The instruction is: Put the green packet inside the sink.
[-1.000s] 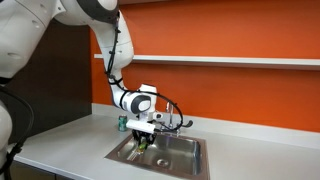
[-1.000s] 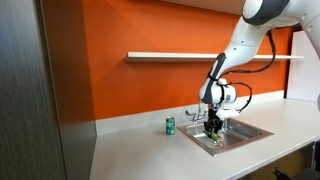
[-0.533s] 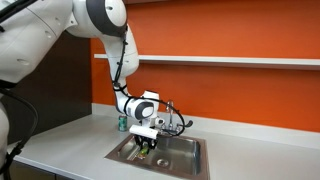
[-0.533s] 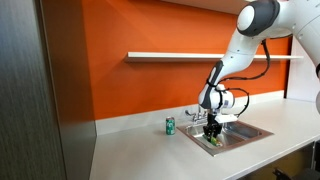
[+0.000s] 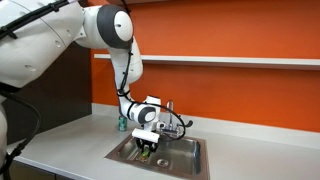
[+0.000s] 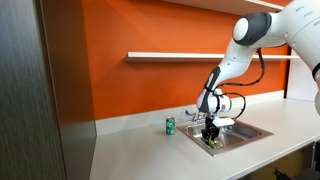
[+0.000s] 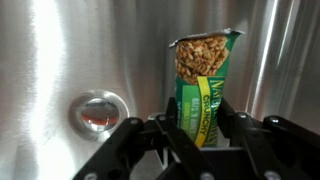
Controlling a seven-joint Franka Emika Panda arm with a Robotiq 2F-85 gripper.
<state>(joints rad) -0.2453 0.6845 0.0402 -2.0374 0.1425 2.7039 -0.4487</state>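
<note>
The gripper (image 5: 147,147) hung low inside the sink (image 5: 186,160), its fingers clamped on the lower end of the packet (image 7: 203,75). I held it by that end so the rest stuck out ahead of the fingers, where the wrist view showed it plainly against the steel. The packet sat over the sink floor, near the drain (image 7: 98,110). Whether its far end touched the steel I could not tell. In both exterior views the gripper was down below the rim and beside the faucet (image 6: 193,115), so I judged a release here safe, since the packet could only drop into the sink. The can (image 6: 170,125) stood on the counter (image 6: 140,150), well apart and out of the way.
</note>
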